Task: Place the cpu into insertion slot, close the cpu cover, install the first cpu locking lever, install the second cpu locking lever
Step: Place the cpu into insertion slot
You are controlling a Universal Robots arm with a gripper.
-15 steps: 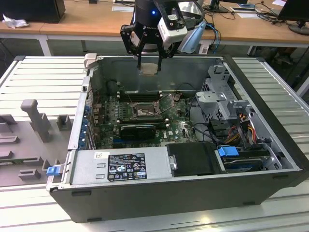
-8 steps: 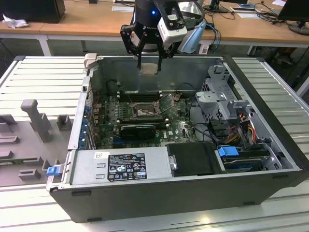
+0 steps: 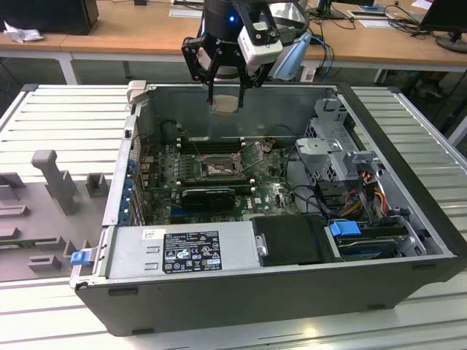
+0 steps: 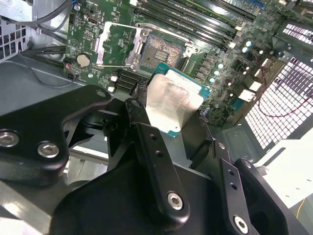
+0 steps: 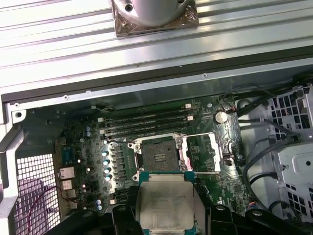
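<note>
Open case [image 3: 255, 295], cpu [image 5: 166, 203] in claw [image 3: 225, 98].

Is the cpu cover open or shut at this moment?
Open. In the first wrist view the cpu cover lies swung aside, next to the insertion slot, whose dark pin field is uncovered.

Ribbed grey metal desk [image 3: 66, 117] spans the exterior view. Open computer case [image 3: 241, 292] lies on it, centre frame. Grey fixture plate [image 3: 80, 226] rests at left, just beside the case.
</note>
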